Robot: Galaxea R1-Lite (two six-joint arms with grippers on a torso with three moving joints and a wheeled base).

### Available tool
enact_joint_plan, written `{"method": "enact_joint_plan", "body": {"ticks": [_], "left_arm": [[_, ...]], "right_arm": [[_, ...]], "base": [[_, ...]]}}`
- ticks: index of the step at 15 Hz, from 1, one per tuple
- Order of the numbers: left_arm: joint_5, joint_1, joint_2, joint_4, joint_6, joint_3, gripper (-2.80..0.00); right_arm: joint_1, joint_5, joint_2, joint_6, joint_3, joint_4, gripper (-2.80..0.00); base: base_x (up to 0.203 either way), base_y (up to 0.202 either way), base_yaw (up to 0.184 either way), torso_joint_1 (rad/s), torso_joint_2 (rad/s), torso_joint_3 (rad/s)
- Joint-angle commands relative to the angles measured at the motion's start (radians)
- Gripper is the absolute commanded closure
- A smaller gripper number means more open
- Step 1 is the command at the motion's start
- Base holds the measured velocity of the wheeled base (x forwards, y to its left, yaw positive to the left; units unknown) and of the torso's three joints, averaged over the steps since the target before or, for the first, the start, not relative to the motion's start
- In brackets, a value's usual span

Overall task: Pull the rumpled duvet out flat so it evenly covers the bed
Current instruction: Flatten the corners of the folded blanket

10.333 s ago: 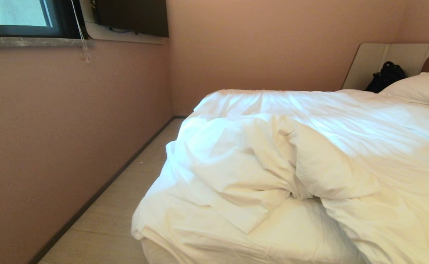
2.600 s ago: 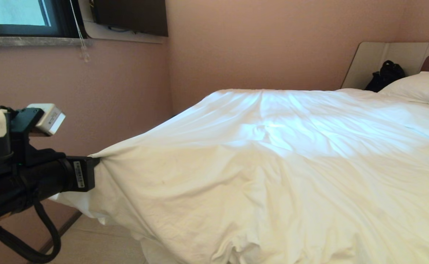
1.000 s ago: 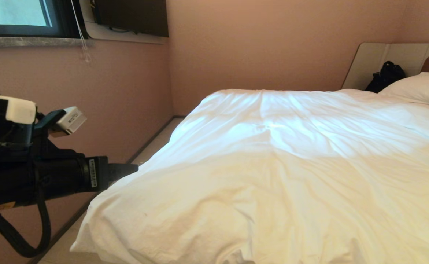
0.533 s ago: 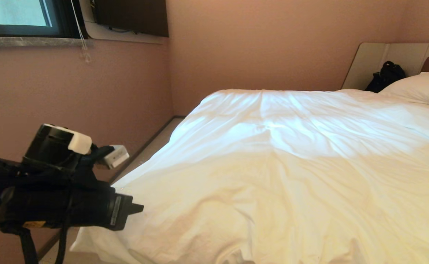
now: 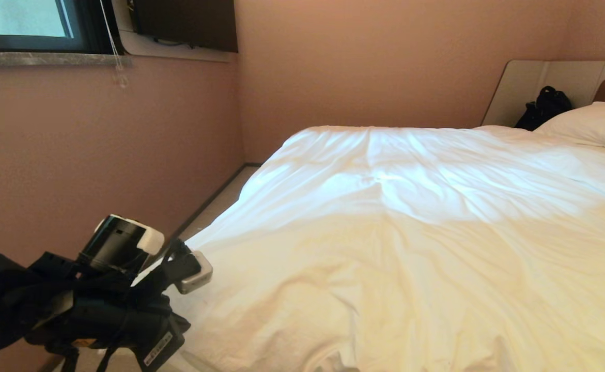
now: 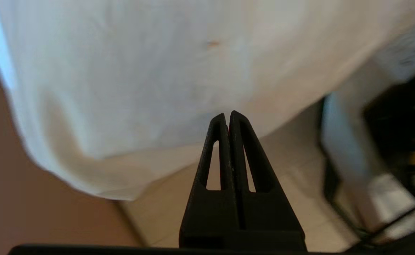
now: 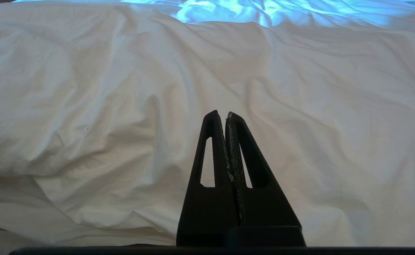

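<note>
L arm sits low at the near left corner of the head view, beside the bed's foot corner; left gripper (image 6: 227,115) has both fingers pressed together w/ nothing between them, tips pointing at the duvet's (image 5: 410,248) hanging corner but apart from it, floor (image 6: 299,170) showing under the cloth edge. Right gripper (image 7: 225,115) is out of the head view; its wrist cam shows the fingers likewise closed on nothing, aimed across the near part of the duvet, not touching it. Duvet lies spread over the bed (image 5: 219,361), covering it from the near edge back toward the pillow, surface creased w/ soft folds, its near left corner draped past the bed edge. Beyond, a bright patch of light falls across the duvet's middle. At far right a white pillow (image 5: 591,126) rests at the head end, w/ a black bag (image 5: 542,106) behind it against the headboard surround (image 5: 565,77). Far left: pink wall (image 5: 101,155), window (image 5: 18,20) above.
</note>
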Motion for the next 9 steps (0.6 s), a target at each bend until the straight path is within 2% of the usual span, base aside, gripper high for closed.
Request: {"method": "enact_joint_plan", "body": {"ticks": [1, 5, 7, 9], "left_arm": [[0.049, -0.027, 0.029, -0.029, 0.016, 0.016, 0.0], [0.146, -0.185, 0.031, -0.194, 0.045, 0.144, 0.0], [0.164, -0.256, 0.029, -0.308, 0.047, 0.215, 0.0], [0.167, -0.302, -0.009, -0.346, 0.049, 0.262, 0.0]], "right_arm": [[0.0, 0.0, 0.001, 0.0, 0.0, 0.0, 0.0], [0.0, 0.0, 0.001, 0.0, 0.0, 0.001, 0.0], [0.0, 0.0, 0.001, 0.0, 0.0, 0.001, 0.0], [0.0, 0.0, 0.001, 0.0, 0.0, 0.001, 0.0]], "base": [[0.0, 0.0, 0.0, 0.0, 0.0, 0.0], [0.0, 0.0, 0.0, 0.0, 0.0, 0.0], [0.0, 0.0, 0.0, 0.0, 0.0, 0.0], [0.0, 0.0, 0.0, 0.0, 0.0, 0.0]]}}
